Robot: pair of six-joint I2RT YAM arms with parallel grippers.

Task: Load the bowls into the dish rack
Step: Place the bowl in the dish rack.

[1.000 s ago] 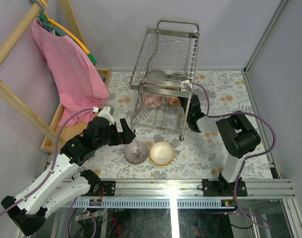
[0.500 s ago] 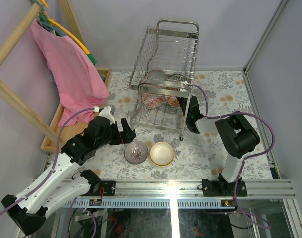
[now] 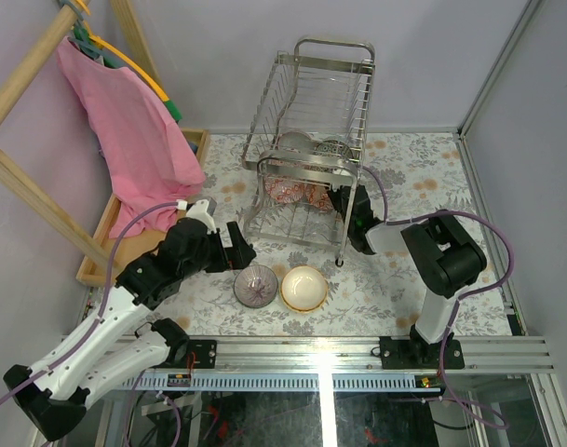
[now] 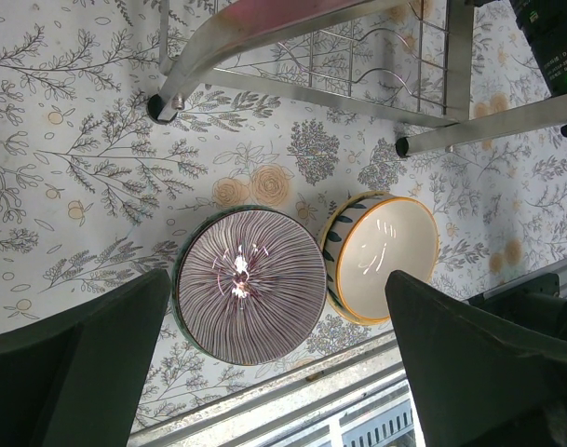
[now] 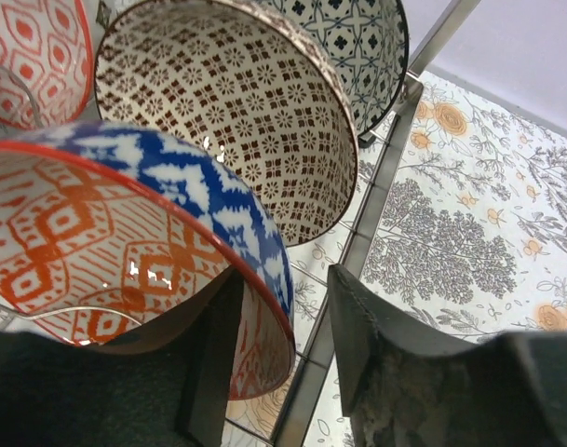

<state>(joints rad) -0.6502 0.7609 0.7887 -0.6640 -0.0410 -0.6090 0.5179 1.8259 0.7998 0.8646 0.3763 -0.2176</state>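
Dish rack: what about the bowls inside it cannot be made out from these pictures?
- Top external: how many bowls stand in the dish rack; its wires and upper tier hide them.
- Right wrist: the orange-and-blue bowl, cut off by the left edge; its slot is hidden.

Robot lab cell dressed up as a home kitchen corner — left arm point(image 3: 97, 321) and right arm point(image 3: 446, 265) bolted to an aluminium rail point(image 3: 292, 352) at 6 o'clock, loose cables point(image 3: 505, 251), bare lilac walls point(image 3: 218, 65). Home props: floral tablecloth point(image 3: 404, 177), dish rack point(image 3: 311, 140) at 12, wooden frame point(image 3: 27, 70) with pink cloth point(image 3: 134, 130) at 10.
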